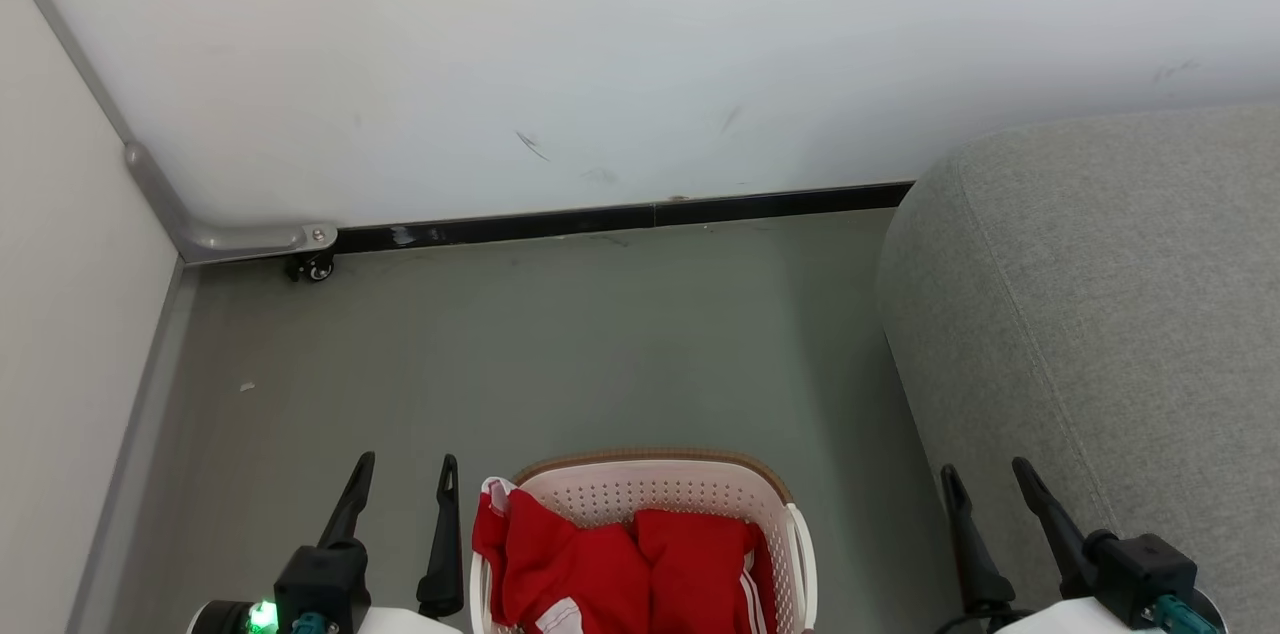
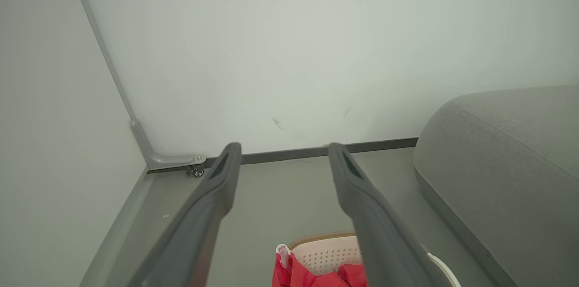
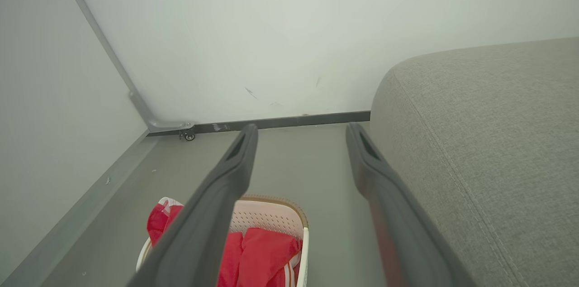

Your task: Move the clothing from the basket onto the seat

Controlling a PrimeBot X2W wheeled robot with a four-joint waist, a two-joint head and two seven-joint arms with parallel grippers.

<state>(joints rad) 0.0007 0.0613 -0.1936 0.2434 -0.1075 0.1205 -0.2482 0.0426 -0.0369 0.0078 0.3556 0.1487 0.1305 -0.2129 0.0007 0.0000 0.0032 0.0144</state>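
A: Fingers?
B: Spread apart and empty on the left gripper and right gripper, flanking the basket.
A: The load?
B: The clothing lies bunched inside the basket. I judge it soft, light and limp; pinch a raised fold. The seat stands just right of the basket.
A: Obscured?
B: The basket's near end is cut off, and the garment count is unclear.

My left gripper and right gripper, each with two long matte-black fingers tapering to slotted tips, blocky black wrist housings behind, white forearm shells, green light glowing on my left wrist, teal connectors on both, thin black cable by my right.
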